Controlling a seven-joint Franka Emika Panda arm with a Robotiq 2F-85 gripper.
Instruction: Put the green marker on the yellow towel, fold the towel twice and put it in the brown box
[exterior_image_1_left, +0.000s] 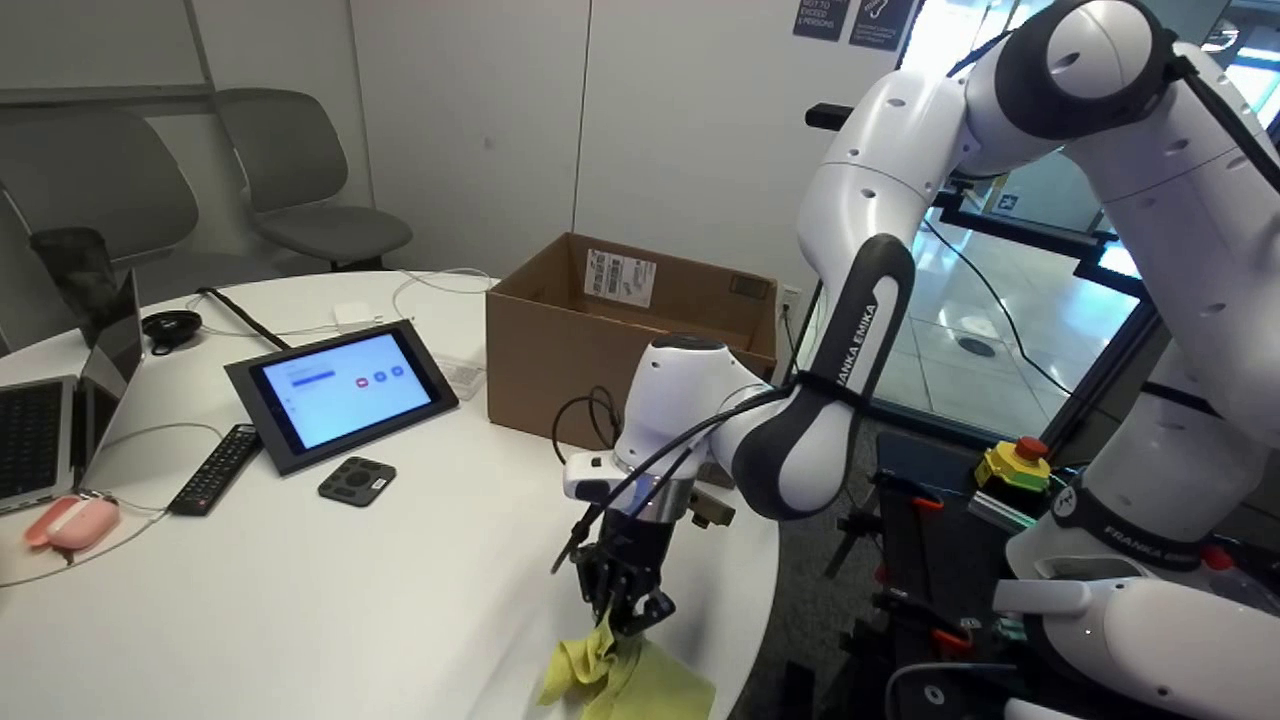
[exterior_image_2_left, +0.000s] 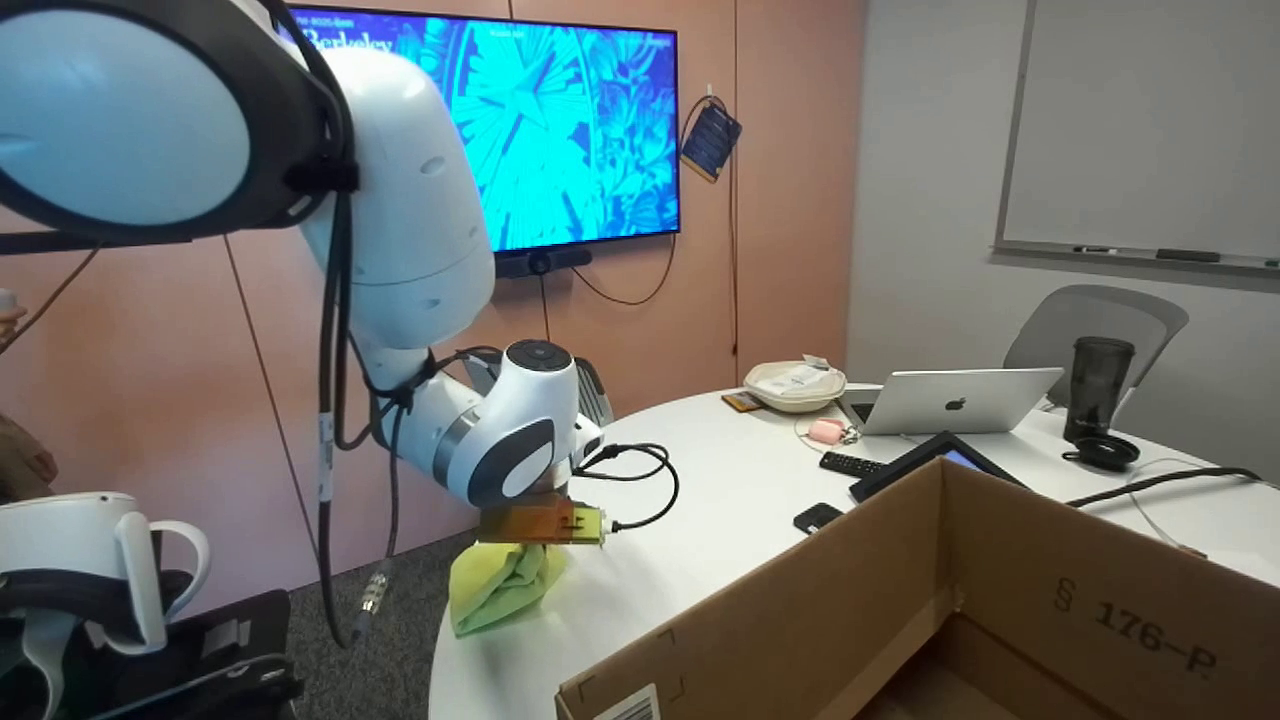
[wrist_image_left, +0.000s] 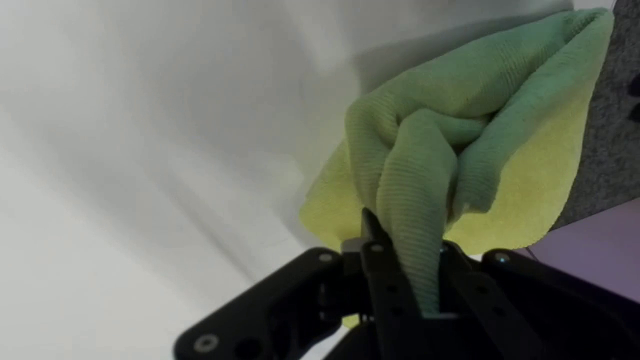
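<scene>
The yellow towel (wrist_image_left: 430, 145) is pinched by a bunched fold in the Robotiq gripper (wrist_image_left: 406, 240), at the edge of the white table (exterior_image_1_left: 430, 580). Presumably light, limp and hard to damage, it would best be gripped deep, through several layers, since folds could otherwise be shaken loose

Wrist view: inside of folds of yellow towel (wrist_image_left: 425, 150) is hidden; towel prob. hides part of gripper (wrist_image_left: 407, 230), itself blurry & cut off at btm. Btm edge cuts off towel in an ext. view. Brown box (exterior_image_2_left: 800, 620) runs off R & btm edges in an ext. view; print on its white label (exterior_image_1_left: 620, 278) is too small to read. Tablet (exterior_image_2_left: 905, 470) is part-hidden behind box, wall screen (exterior_image_2_left: 580, 130) behind arm (exterior_image_2_left: 410, 200) in an ext. view; laptop (exterior_image_1_left: 40, 430) is cut off at L edge in an ext. view.
</scene>
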